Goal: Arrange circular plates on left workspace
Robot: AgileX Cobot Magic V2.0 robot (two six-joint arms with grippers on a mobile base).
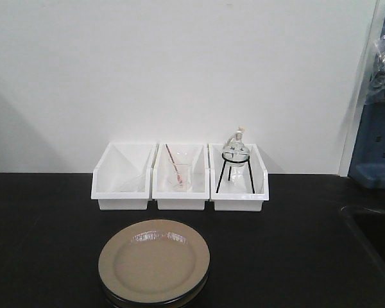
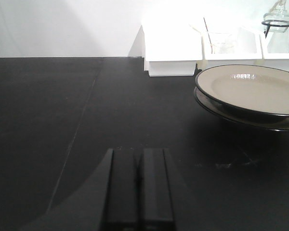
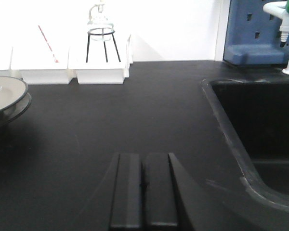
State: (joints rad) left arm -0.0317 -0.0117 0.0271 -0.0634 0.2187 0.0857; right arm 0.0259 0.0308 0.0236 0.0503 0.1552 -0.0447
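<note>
The circular plates (image 1: 154,263) are sitting stacked one on the other at the lower centre of the front view, on the black bench (image 1: 45,218), just in front of the row of three white bins (image 1: 179,176). Nothing is holding them; the stack is lying flat, its rim dark and its tan face up.

In the left wrist view the stack is showing at the right edge of the frame, in the upper half, while the left gripper (image 2: 138,187) is sitting at the bottom centre with its jaws pressed together and gripping nothing. So the plates are lying ahead and to the right of those jaws. In the right wrist view the same stack (image 3: 5,98) is peeking in at the far left edge, mid-height, and the right gripper (image 3: 143,190) is likewise at bottom centre, jaws closed and empty, with the sink (image 3: 260,130) filling the right side of that frame.

Being round, the plates have no long axis to align to; only the rim matters. More of the stack is showing in the left wrist view, so the left arm seems the nearer one, and the bare bench to the left of that frame looks like the place to spread them.
</note>
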